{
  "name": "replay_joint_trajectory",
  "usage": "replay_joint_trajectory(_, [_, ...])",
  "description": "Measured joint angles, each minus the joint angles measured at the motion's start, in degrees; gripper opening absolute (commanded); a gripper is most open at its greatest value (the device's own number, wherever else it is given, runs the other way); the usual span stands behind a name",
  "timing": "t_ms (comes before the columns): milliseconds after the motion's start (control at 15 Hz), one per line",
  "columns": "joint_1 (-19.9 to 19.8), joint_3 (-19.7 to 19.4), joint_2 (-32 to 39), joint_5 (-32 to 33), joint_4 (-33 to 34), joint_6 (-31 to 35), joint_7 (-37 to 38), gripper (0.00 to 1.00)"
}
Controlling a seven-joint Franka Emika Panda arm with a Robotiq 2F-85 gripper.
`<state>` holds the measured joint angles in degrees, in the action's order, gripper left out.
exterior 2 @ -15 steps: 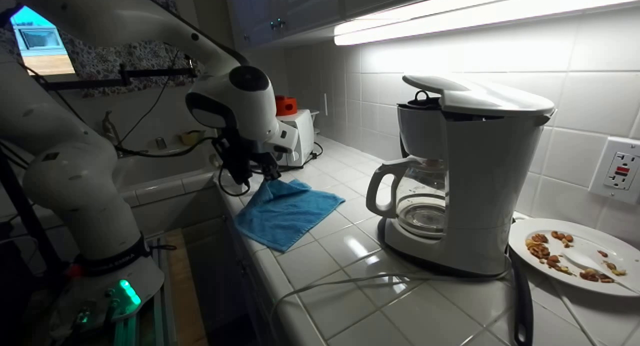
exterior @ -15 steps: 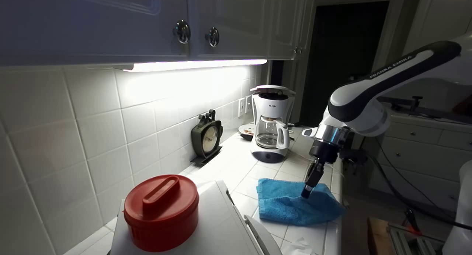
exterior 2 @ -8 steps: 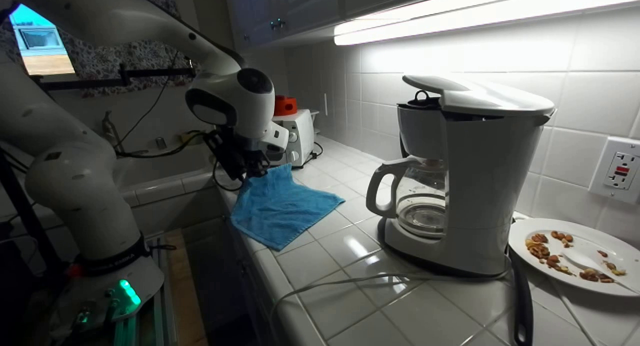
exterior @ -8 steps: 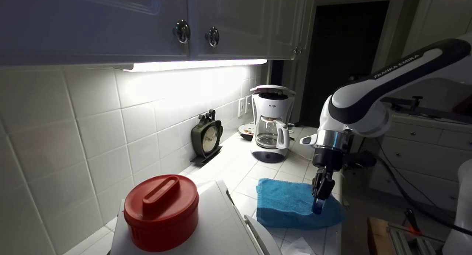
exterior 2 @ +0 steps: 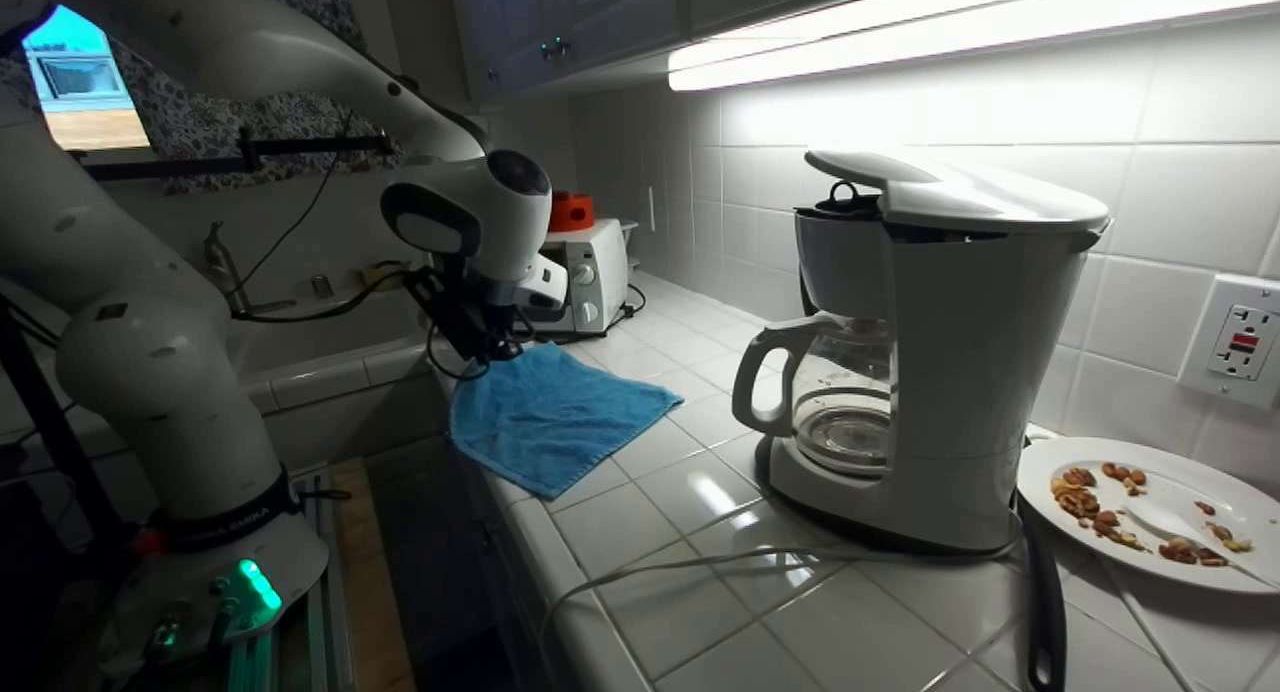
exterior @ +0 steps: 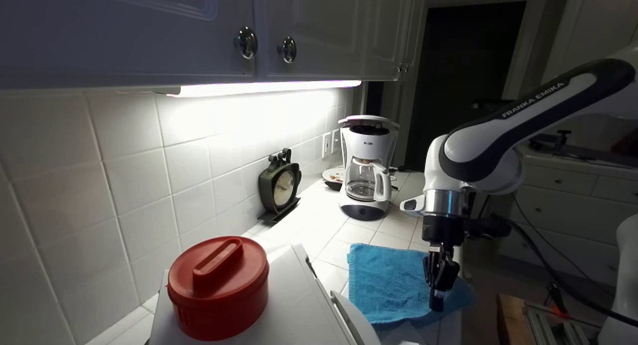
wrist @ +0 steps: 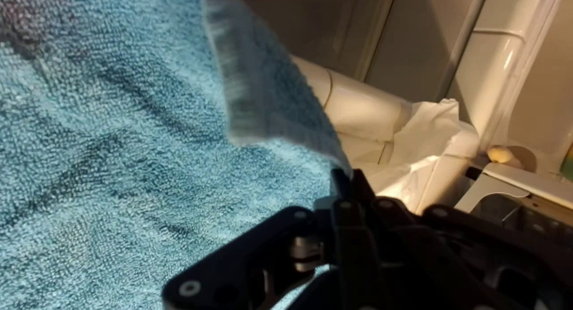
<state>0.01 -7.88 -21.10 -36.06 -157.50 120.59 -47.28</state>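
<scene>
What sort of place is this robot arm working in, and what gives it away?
Most likely a home kitchen: a coffee maker stands on a white tiled counter, and wall cabinets with round knobs hang above it.

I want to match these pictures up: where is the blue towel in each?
In an exterior view: the blue towel is lower right of centre.
In an exterior view: the blue towel is slightly low, left of centre.
In the wrist view: the blue towel fills the left half.
Shared landmark in all three: the pincer, shut on the blue towel's edge.
</scene>
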Motion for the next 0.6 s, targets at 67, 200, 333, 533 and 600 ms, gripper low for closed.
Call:
replay_joint_trajectory(67, [0.27,0.45,0.23,0.34,0.00,0.00,0.10,0.33])
replay_joint_trajectory(200, [0.56,1.28,0.53,1.15,0.00,0.01,0.67,0.49])
replay_joint_trajectory(333, [0.57,1.86,0.51,2.57,0.11,0.17,2.04,0.63])
replay_joint_trajectory(533, [0.51,2.26,-0.44,6.19,0.56,1.29,5.31,0.84])
replay_joint_trajectory(600, [0.31,2.75,-1.32,8.77,0.57,2.42,7.72,0.90])
